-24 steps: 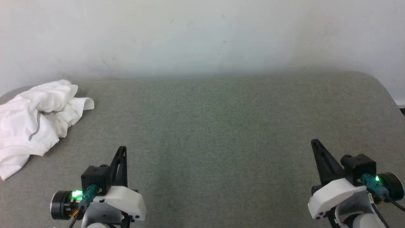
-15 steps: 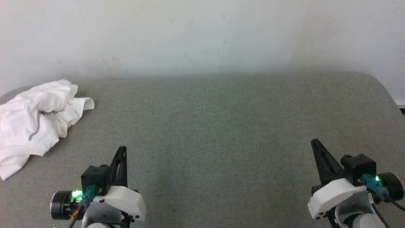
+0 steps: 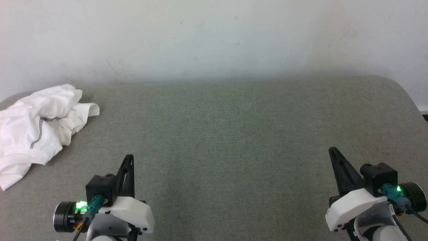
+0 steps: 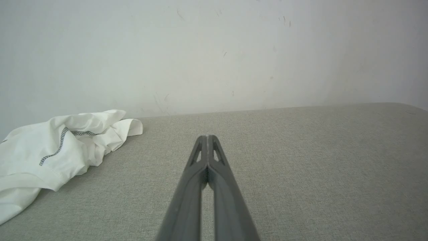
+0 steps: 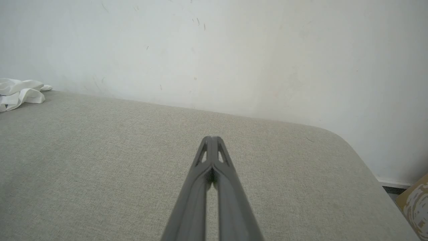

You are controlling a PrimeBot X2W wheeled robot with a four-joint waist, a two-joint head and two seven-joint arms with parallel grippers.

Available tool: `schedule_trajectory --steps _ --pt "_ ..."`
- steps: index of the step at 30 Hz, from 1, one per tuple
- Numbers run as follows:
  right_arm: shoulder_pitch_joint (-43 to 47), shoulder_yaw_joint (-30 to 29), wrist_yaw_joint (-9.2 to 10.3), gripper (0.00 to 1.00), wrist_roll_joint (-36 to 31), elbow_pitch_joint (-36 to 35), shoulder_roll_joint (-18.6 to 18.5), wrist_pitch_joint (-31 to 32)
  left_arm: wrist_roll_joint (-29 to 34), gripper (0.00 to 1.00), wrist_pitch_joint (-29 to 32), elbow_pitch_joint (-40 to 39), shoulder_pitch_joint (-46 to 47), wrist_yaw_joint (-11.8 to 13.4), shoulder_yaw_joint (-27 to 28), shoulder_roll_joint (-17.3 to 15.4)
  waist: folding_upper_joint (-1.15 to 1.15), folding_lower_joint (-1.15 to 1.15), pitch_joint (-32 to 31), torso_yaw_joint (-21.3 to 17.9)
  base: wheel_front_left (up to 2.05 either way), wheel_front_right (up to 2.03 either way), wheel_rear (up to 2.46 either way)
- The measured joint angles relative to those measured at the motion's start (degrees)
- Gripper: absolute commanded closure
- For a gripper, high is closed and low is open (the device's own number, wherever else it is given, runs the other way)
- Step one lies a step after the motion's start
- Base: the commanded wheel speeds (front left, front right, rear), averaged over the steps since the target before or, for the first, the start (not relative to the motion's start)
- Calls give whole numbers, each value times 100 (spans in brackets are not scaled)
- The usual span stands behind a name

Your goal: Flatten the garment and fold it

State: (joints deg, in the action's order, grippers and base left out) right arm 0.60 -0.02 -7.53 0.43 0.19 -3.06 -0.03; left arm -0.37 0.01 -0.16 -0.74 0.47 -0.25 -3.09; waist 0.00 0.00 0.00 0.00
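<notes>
The garment (image 3: 31, 132) is a white thin shirt lying crumpled at the far left of the grey-green padded surface, a grey-black zigzag seam showing across it. The same heap (image 4: 50, 154) sits left of my left fingers in the left wrist view, and a corner of the garment (image 5: 20, 93) shows at the left edge of the right wrist view. My left gripper (image 3: 128, 157) is shut with nothing in it, right of the shirt and nearer me. My right gripper (image 3: 332, 150) is shut too, far to the right. The logo patch is hidden.
The padded surface (image 3: 227, 134) runs back to a pale wall (image 3: 214, 36). Its right edge curves away at a rounded corner (image 5: 347, 144), with a cardboard box (image 5: 416, 201) on the floor beyond it.
</notes>
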Motion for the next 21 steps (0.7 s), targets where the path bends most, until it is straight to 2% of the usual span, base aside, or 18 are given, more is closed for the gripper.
schedule_trajectory --steps 1,2,21 --pt "0 0 0 100 0 0 0 0 0 100 0 0 0 0 0 0 0 0 0 0 0 0 0" --pt "0 0 0 0 0 0 0 0 0 0 0 0 0 0 0 0 0 0 0 0 0 0 0" --pt "3 -227 -1 0 34 35 -4 -120 -49 0 -114 -27 -48 2 14 -2 0 0 7 8 0 0 0"
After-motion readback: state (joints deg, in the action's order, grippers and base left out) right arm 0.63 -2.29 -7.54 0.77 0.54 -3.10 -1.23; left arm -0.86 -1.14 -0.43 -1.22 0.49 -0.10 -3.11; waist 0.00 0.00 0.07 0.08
